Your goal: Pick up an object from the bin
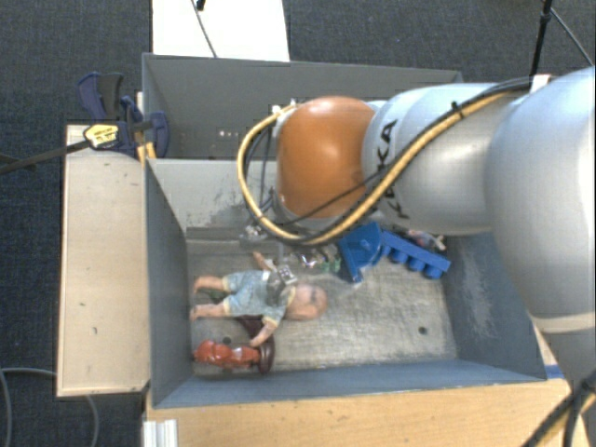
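Soft, even light falls from above the bin (168, 277), bright enough to show its whole floor. The silver arm (466, 156) over the bin's right side carries a broad pale sheen. The orange cover (321, 156) above the bin's middle has only a dull highlight. Beneath that cover, the bin's back wall and rear floor lie in shadow. A white sheet (242, 21) behind the bin glares brightest.
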{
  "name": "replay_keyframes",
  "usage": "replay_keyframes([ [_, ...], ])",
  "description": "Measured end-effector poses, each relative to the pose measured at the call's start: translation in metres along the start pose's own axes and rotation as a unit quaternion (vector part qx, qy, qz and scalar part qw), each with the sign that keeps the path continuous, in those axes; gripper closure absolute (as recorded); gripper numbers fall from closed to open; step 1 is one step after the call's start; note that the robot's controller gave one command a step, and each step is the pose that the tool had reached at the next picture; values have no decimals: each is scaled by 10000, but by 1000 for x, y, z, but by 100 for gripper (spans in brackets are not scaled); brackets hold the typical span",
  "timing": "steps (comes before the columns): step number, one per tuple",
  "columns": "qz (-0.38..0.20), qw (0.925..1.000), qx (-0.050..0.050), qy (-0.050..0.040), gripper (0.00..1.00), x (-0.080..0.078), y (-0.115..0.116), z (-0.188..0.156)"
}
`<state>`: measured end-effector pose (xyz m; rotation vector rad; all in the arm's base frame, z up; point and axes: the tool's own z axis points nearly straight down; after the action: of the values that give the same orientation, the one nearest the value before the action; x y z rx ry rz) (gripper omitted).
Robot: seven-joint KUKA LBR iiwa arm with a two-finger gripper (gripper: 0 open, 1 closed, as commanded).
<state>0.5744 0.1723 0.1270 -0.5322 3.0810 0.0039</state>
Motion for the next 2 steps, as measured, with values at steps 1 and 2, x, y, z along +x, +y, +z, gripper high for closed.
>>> replay_keyframes([
  [1, -949, 9955, -8, -24, 100, 6, 5, 48],
  [2, -948, 9955, -8, -24, 100, 6, 5, 48],
])
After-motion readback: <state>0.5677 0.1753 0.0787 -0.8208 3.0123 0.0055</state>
